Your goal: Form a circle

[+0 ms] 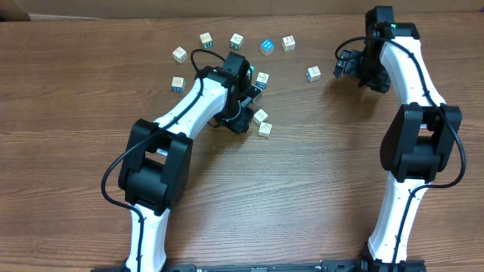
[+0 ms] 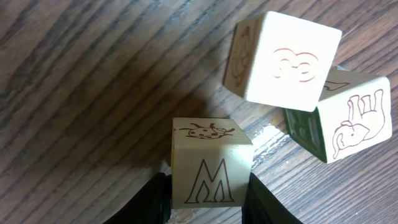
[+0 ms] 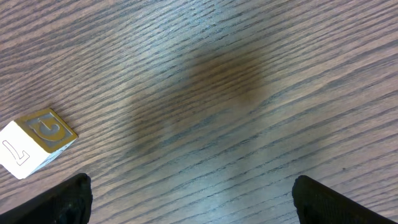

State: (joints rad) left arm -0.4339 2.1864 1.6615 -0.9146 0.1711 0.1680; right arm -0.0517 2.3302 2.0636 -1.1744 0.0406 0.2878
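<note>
My left gripper (image 2: 208,200) is opening around a whitish letter cube (image 2: 210,163) that shows an M and a ladybird. The cube rests on the wood. Just ahead of it, two more cubes touch each other: one with a curly mark (image 2: 283,57) and one with an elephant (image 2: 343,119). From overhead, the left gripper (image 1: 247,111) hides its cube, and the pair (image 1: 262,122) lies right beside it. No circle is formed; other letter cubes (image 1: 205,39) lie in a loose arc at the back. My right gripper (image 1: 349,65) is open and empty, right of a cube (image 1: 313,73).
A solid bright-blue cube (image 1: 266,46) sits in the back row. A lone cube (image 3: 36,140) lies ahead-left of the right gripper (image 3: 193,202). The left arm (image 1: 189,106) stretches diagonally across the table (image 1: 318,189).
</note>
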